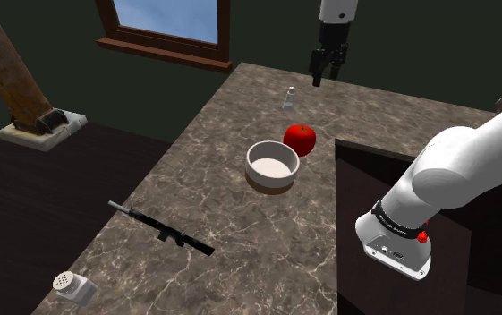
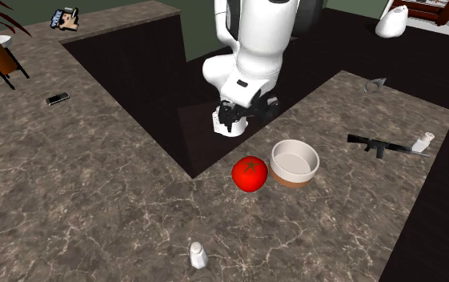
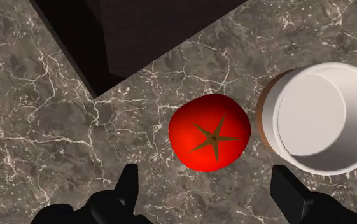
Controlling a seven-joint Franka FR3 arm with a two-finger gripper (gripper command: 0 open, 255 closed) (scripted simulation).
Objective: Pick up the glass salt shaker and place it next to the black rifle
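Tool: the black tool [image 1: 326, 79] hangs in the air over the far part of the counter [image 1: 258, 264]. In the wrist view its two fingers [image 3: 129, 184] stand wide apart with nothing between them.
Salt shaker: the small, clear-bodied salt shaker [image 1: 288, 98] stands upright on the counter, apart from the tool. In the shoulder view the tool is at 2 o'clock from it.
Tomato: the red tomato [image 1: 300, 139] sits at about 6 o'clock from the salt shaker. In the wrist view it lies ahead of the spread fingers.
Bowl: a white bowl [image 1: 272, 166] with a brown base sits just beside the tomato, between its 7 and 8 o'clock.
Black rifle: the black rifle [image 1: 161, 229] lies flat at 8 o'clock from the bowl, well apart from the salt shaker.
White shaker: a white shaker [image 1: 72, 286] stands upright at 8 o'clock from the black rifle.
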